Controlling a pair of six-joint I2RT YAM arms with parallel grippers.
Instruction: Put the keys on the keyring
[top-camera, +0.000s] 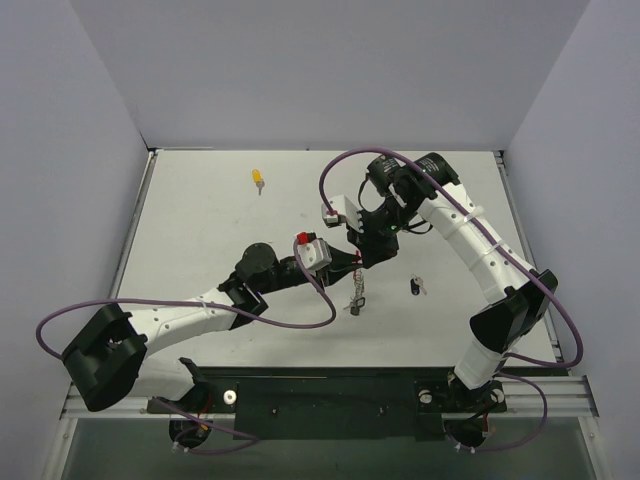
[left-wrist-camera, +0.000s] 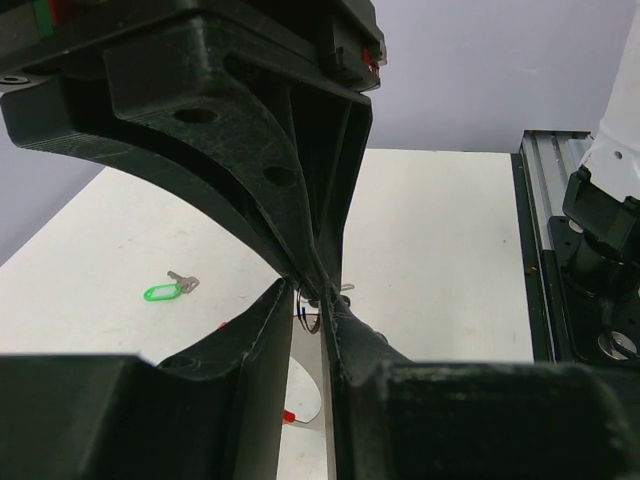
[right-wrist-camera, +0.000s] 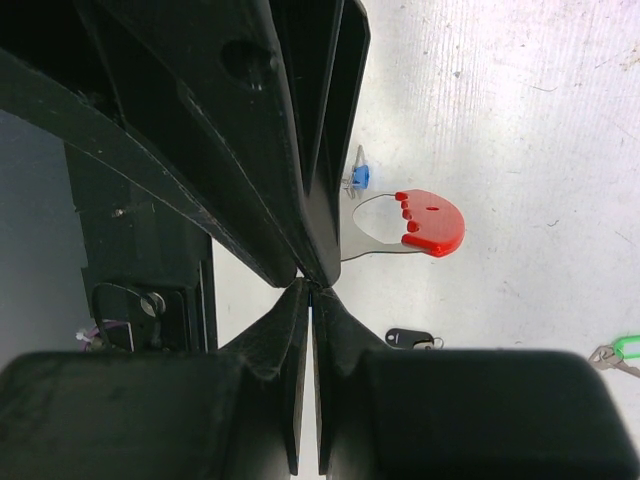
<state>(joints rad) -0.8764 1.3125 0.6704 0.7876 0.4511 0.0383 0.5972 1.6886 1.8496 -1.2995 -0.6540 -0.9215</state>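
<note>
Yellow key (top-camera: 258, 180) shows only from above; left fingers (left-wrist-camera: 262, 350) narrowly clasp the keyring (right-wrist-camera: 430, 225), right fingers (right-wrist-camera: 285, 340) shut

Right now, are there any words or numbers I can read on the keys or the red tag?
None can be read.
The keyring has a tag that shows only bumps and a small hole.
The green key, black key and yellow key are too small to show any print.
</note>
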